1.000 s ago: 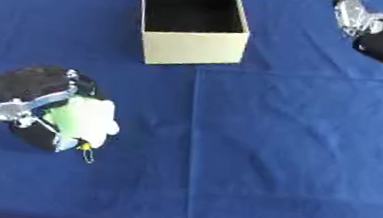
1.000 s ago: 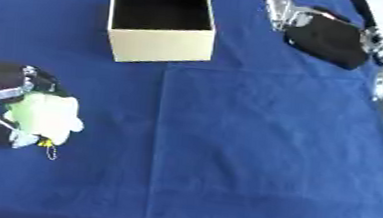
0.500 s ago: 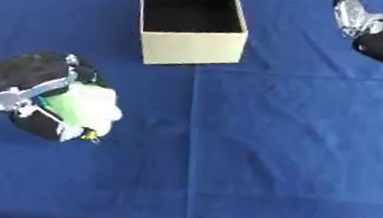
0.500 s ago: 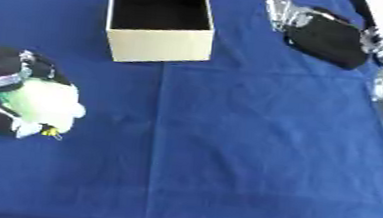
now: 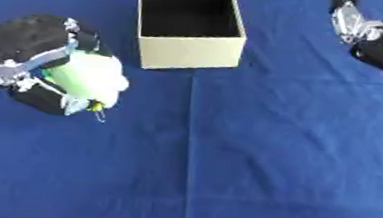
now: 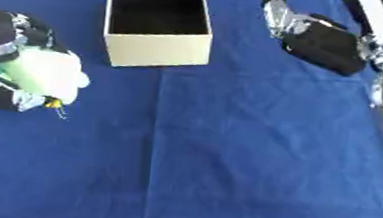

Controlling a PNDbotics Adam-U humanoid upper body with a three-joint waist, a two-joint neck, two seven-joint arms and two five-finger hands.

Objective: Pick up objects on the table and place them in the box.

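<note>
Pale green and white, a soft toy (image 5: 92, 79) is held in the curled fingers of the left robot hand (image 5: 33, 60), lifted off the blue tabletop (image 5: 270, 154) at its left side, near the open box (image 5: 190, 25) but not yet over it. The carry step is judged to be in hand; next, the toy is to be brought right and forward until it hangs above the box's opening, and only then are the fingers to be spread. The right robot hand (image 6: 321, 38) is seen idle at the upper right, its fingers curled on nothing.
</note>
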